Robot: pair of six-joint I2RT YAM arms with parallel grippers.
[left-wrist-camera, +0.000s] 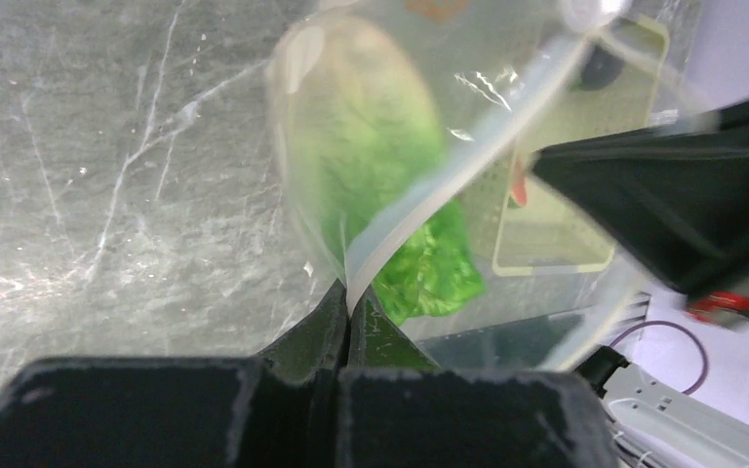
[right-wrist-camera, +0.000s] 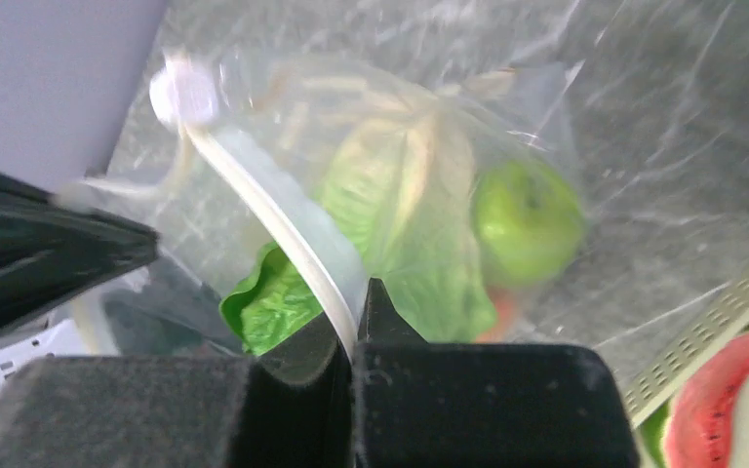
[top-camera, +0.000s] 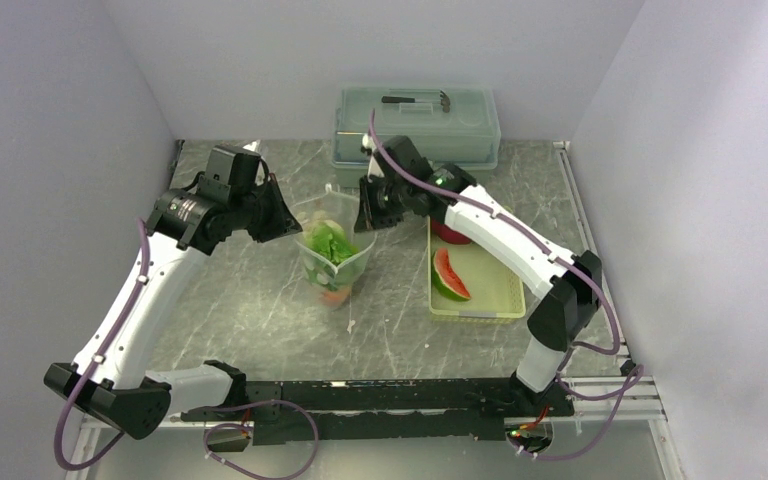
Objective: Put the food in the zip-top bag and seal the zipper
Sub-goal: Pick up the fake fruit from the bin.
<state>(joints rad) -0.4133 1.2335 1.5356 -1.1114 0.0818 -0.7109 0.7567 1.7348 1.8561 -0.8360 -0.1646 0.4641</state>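
Observation:
The clear zip-top bag (top-camera: pixel 335 250) hangs between both grippers above the table, mouth up. In it lie the green lettuce (top-camera: pixel 332 243), a green fruit (right-wrist-camera: pixel 527 222) and an orange-red piece (top-camera: pixel 332 295). My left gripper (top-camera: pixel 290 222) is shut on the bag's left mouth edge; in the left wrist view the zipper strip (left-wrist-camera: pixel 419 219) runs out from its closed jaws (left-wrist-camera: pixel 349 310). My right gripper (top-camera: pixel 365 218) is shut on the right mouth edge, the zipper (right-wrist-camera: pixel 283 219) pinched at its jaws (right-wrist-camera: pixel 356 327). The watermelon slice (top-camera: pixel 448 274) lies on the tray. A red piece (top-camera: pixel 448 232) shows behind my right arm.
The pale yellow-green perforated tray (top-camera: pixel 495 290) sits right of the bag. A lidded grey-green box (top-camera: pixel 418 125) stands at the back against the wall. Grey walls close in left, right and behind.

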